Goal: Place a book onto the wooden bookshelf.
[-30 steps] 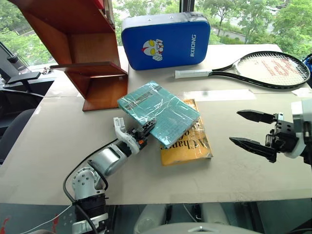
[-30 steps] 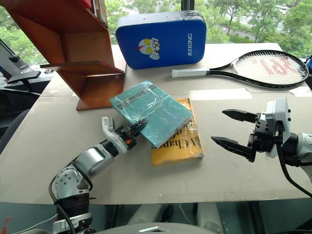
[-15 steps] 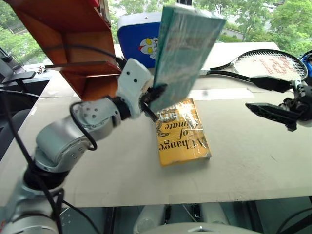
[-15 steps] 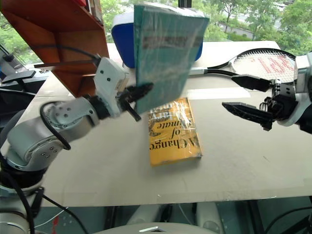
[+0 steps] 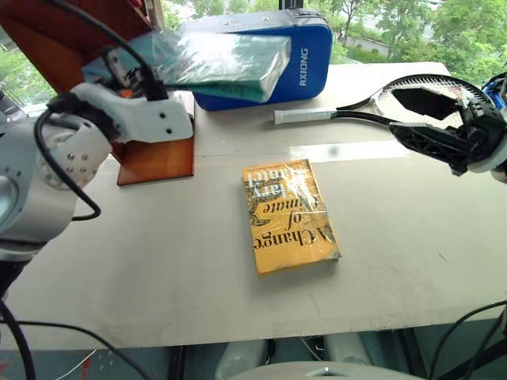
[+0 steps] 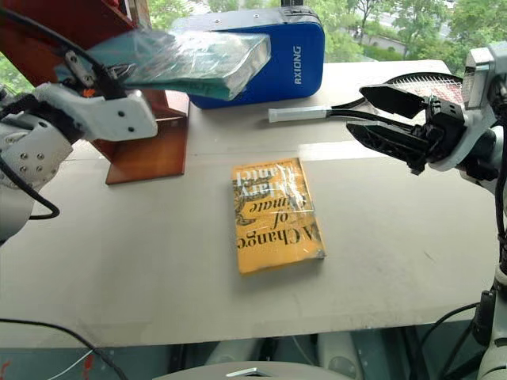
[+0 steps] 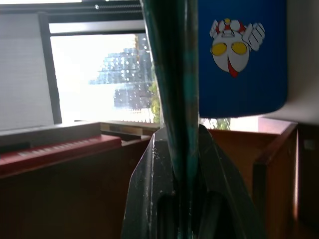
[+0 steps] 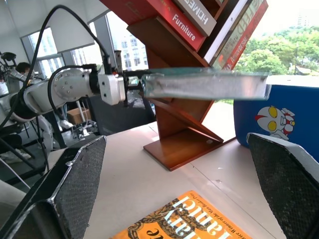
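Note:
My left gripper (image 5: pixel 127 70) is shut on one end of the book (image 5: pixel 214 62), a teal-green volume in shiny wrap. It holds the book roughly level in the air, at the upper left above the table. The wooden bookshelf (image 5: pixel 154 158) stands just behind and beside the left gripper, reddish-brown with slanted panels. In the left wrist view the book's edge (image 7: pixel 174 74) rises between the two fingers (image 7: pixel 149 169), with the shelf boards (image 7: pixel 60 189) behind. At the right my right gripper (image 5: pixel 394 112) hovers open and holds nothing, pointing towards the book.
A yellow-orange book (image 5: pixel 289 214) lies flat in the middle of the table (image 5: pixel 158 261). A blue padded case (image 5: pixel 305 63) stands at the back, behind the held book. A tennis racket (image 5: pixel 305 116) lies at the back right. Red books (image 8: pixel 174 20) lean on the upper shelves.
The left arm has carried the book up and to the left towards the shelf, tipping it from upright to level. The right gripper has risen a little and stays open.

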Motion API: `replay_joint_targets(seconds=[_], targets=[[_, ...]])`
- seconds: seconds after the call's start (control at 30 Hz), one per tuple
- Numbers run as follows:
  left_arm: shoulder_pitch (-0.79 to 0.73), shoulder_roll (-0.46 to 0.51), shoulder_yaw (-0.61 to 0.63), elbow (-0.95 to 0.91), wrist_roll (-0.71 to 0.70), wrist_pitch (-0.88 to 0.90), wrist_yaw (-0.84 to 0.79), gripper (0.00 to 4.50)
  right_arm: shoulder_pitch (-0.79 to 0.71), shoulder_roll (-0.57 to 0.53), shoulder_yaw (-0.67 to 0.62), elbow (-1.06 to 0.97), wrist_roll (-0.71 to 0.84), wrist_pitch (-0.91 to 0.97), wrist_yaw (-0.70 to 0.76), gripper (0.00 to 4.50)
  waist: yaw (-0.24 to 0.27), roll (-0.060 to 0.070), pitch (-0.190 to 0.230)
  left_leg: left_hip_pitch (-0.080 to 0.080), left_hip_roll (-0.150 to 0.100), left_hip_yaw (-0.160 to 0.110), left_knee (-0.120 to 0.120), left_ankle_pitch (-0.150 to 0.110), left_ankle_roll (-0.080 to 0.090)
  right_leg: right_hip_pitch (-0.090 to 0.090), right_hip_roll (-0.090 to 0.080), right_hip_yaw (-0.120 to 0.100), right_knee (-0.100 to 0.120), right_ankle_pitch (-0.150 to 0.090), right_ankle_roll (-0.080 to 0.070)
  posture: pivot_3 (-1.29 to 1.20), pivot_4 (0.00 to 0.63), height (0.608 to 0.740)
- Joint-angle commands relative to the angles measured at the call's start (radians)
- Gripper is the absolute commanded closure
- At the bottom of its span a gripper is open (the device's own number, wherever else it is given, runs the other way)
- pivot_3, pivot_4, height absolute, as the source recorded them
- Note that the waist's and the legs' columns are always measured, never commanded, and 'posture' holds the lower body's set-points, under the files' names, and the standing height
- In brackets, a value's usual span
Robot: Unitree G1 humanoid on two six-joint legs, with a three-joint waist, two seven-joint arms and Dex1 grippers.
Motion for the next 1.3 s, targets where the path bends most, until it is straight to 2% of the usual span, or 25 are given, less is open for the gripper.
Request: replay_joint_targets(seconds=[0.03,0.3,0.53,0.63,0.87,0.9,1.1,1.3], targets=[[0.066,0.029,0.173,0.032,0.069,0.033,-0.023,4.45,-0.036,0.016,-0.010,-0.008,-0.037,-0.032,-0.073,0.00,0.002,0.000,0.000,0.000,0.000,-0.001,0.000,0.000,0.000,0.000,0.000,-0.001,0.000,0.000,0.000,0.00,0.150,0.740],[0.173,-0.001,0.267,0.064,0.108,0.038,-0.126,4.45,-0.033,0.037,0.053,-0.033,-0.199,-0.088,-0.151,0.00,0.009,0.000,0.000,-0.002,-0.001,-0.001,0.002,0.000,0.001,0.001,-0.002,-0.002,0.000,0.000,0.000,0.00,0.150,0.740],[0.212,-0.073,0.278,0.057,0.125,0.070,-0.165,4.45,-0.021,0.041,0.041,-0.057,-0.184,-0.071,-0.162,0.00,-0.005,0.001,0.001,-0.001,0.000,-0.001,0.001,0.000,0.001,0.000,-0.001,-0.002,0.000,0.000,0.000,0.00,0.150,0.740],[0.208,-0.103,0.298,0.046,0.132,0.109,-0.172,3.39,-0.012,0.042,0.035,-0.062,-0.178,-0.067,-0.165,0.00,-0.011,0.001,0.000,0.000,0.000,-0.001,0.002,0.000,0.001,0.000,-0.001,-0.001,0.001,0.000,0.000,0.00,0.150,0.740],[0.218,-0.136,0.338,0.050,0.178,0.109,-0.132,0.26,0.000,0.055,0.026,-0.049,-0.174,-0.076,-0.166,0.00,-0.011,0.001,0.000,-0.001,0.000,-0.001,0.002,0.000,0.001,0.000,-0.001,-0.002,0.002,0.000,0.000,0.00,0.150,0.740],[0.218,-0.142,0.344,0.046,0.185,0.107,-0.125,0.09,0.002,0.058,0.026,-0.049,-0.175,-0.077,-0.166,0.00,-0.011,0.001,0.000,-0.001,0.000,-0.001,0.002,0.000,0.001,0.000,-0.001,-0.002,0.002,0.000,0.000,0.00,0.150,0.740],[0.219,-0.182,0.401,0.004,0.247,0.111,-0.058,0.09,0.006,0.065,0.028,-0.032,-0.191,-0.091,-0.151,0.00,-0.010,0.001,0.000,-0.001,0.000,-0.001,0.003,0.000,0.001,0.000,-0.001,-0.002,0.003,0.000,0.000,0.00,0.150,0.740],[0.308,-0.323,0.501,-0.096,0.222,0.017,0.018,0.09,0.066,0.057,0.016,-0.019,-0.199,-0.123,-0.086,0.00,-0.008,0.001,0.000,0.000,0.000,-0.001,0.003,0.000,0.001,0.000,-0.001,-0.002,0.003,0.000,0.000,0.00,0.150,0.740]])
